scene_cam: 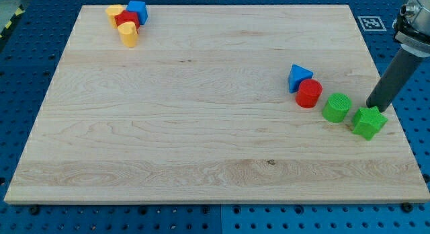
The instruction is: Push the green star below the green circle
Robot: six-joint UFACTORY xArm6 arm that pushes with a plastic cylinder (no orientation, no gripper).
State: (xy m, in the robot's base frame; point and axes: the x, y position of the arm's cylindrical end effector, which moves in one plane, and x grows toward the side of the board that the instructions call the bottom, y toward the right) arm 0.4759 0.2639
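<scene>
The green star point(369, 122) lies near the board's right edge, just right of and slightly below the green circle point(336, 107). The two are close, almost touching. My tip point(371, 107) comes down from the view's upper right and rests against the star's upper edge, right of the green circle.
A red cylinder point(309, 93) and a blue triangle point(299, 77) sit just left of the green circle. At the board's top left is a cluster: a blue block point(138, 11), a red block point(126, 20) and two yellow blocks point(127, 34). The wooden board's right edge point(396, 120) is close to the star.
</scene>
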